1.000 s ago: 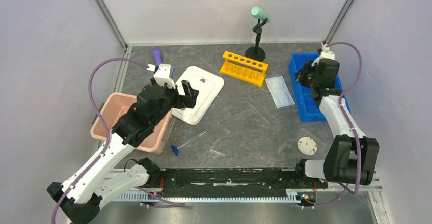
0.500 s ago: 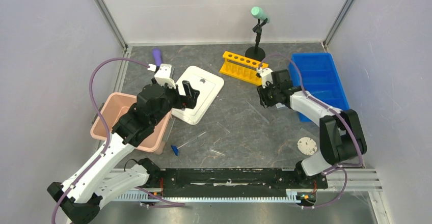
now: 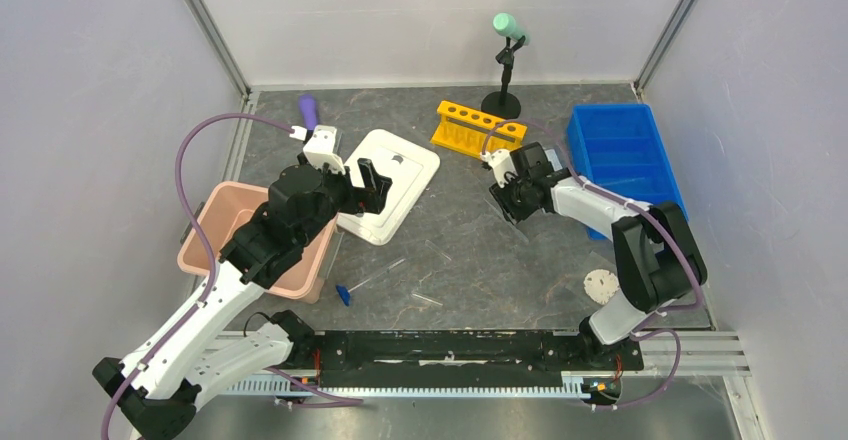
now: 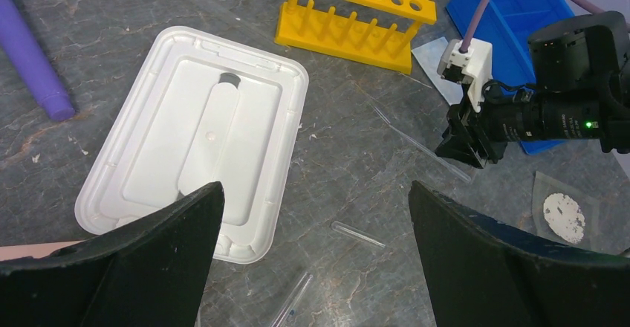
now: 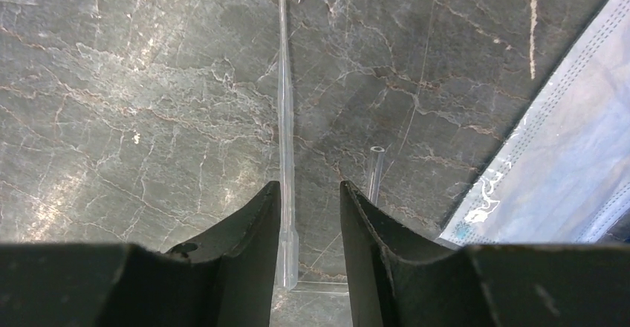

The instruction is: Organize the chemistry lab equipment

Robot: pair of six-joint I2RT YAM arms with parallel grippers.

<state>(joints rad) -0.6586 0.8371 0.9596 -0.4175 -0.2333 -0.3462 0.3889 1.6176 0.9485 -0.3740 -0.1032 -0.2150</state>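
Thin clear pipette, long with a wider bulb end, lies flat near the pale blue face mask, bulb between the right gripper's narrowly parted, empty fingers

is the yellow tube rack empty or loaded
Empty: the yellow test tube rack stands upright, every hole in its top bare; a clear tube lies loose on the table.

One yellow rack, one blue bin, one white tray, one face mask
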